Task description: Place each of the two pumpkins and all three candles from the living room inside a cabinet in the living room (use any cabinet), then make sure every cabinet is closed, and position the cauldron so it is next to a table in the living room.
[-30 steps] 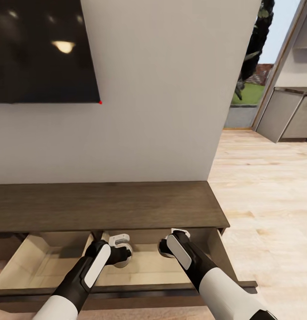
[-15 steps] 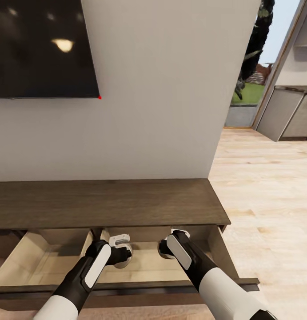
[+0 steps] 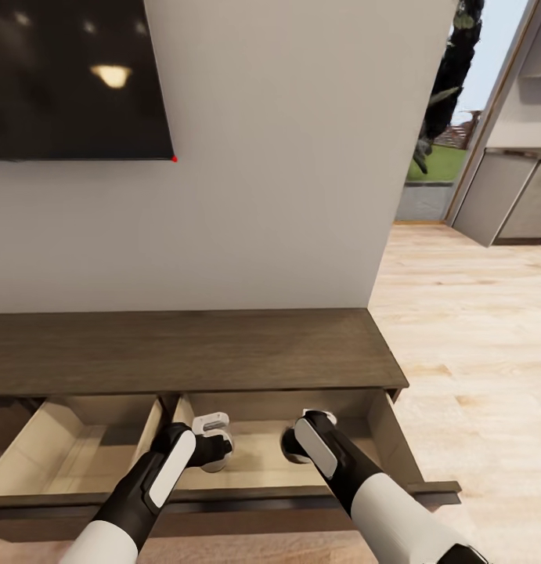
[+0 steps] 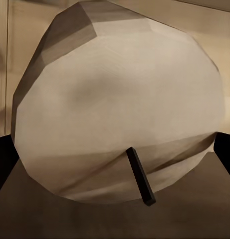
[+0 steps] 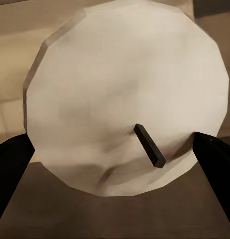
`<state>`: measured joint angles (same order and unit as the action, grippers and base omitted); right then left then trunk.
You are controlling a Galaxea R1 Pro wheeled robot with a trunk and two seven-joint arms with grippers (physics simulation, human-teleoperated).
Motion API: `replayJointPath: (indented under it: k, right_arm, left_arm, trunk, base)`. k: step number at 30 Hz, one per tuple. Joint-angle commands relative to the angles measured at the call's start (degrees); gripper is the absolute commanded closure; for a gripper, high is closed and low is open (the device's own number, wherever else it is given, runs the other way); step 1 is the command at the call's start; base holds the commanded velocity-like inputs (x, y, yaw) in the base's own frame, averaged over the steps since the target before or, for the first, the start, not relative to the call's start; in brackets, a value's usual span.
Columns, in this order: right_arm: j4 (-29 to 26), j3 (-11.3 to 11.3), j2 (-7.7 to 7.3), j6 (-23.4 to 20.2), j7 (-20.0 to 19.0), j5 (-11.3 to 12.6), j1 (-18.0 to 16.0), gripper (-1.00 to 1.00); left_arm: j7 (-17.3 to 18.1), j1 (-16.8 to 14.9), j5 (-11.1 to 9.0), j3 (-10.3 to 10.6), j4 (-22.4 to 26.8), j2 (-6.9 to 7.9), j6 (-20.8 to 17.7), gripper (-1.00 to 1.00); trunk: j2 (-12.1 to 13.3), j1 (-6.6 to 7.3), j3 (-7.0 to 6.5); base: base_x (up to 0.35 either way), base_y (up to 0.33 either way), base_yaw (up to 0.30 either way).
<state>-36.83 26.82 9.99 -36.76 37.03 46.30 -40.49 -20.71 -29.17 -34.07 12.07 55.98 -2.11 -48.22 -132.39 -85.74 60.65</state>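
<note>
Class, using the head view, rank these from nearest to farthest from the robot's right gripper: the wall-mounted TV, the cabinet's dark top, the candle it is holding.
1. The candle, held between the right gripper's fingers over the open drawer.
2. The cabinet's dark top, just beyond the drawer.
3. The TV, high on the wall, to the left.

Left arm: extended forward and down, left gripper (image 3: 211, 462) fingers (image 4: 5, 159) clamped on a candle (image 4: 119, 109) | Right arm: alongside, right gripper (image 3: 295, 448) clamped on a second candle (image 5: 127, 94)
</note>
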Motion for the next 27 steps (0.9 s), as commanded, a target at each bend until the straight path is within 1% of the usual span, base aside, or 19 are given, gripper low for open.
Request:
replayJointPath:
  k: [1,5,13,20,27]
  right_arm:
    - [0.21,0.03,0.01,0.18,-0.01,-0.05,-0.01,1.0]
    - [1.57,0.07,0.01,2.28,-0.1,-0.28,-0.02,1.0]
    - [1.93,0.08,0.01,3.13,-0.12,-0.41,-0.02,1.0]
    - [1.94,0.08,0.01,4.35,-0.15,-0.43,-0.02,1.0]
    - [1.94,0.08,0.01,4.42,-0.19,-0.42,-0.02,1.0]
  left_arm:
    - [0.0,-0.01,-0.03,0.01,0.0,0.0,0.03,1.0]
    - [0.03,-0.01,-0.03,-0.02,0.0,0.0,0.05,1.0]
    - [0.06,-0.01,-0.11,-0.02,0.24,0.01,0.06,1.0]
    - [0.06,-0.01,-0.12,-0.03,1.01,0.03,0.06,1.0]
    - [0.06,-0.01,-0.12,-0.03,1.06,0.04,0.06,1.0]
  trunk:
    - [-0.42,-0.22,0.18]
    - [-2.02,-1.1,0.9]
    - [-5.23,-2.86,2.34]
    - [-5.23,-2.86,2.34]
    - [-5.23,-2.86,2.34]
  base:
    - [0.0,0.0,0.0]
    - [0.0,0.0,0.0]
    - [0.0,0.0,0.0]
    - [0.008,0.004,0.0]
    - [0.116,0.093,0.0]
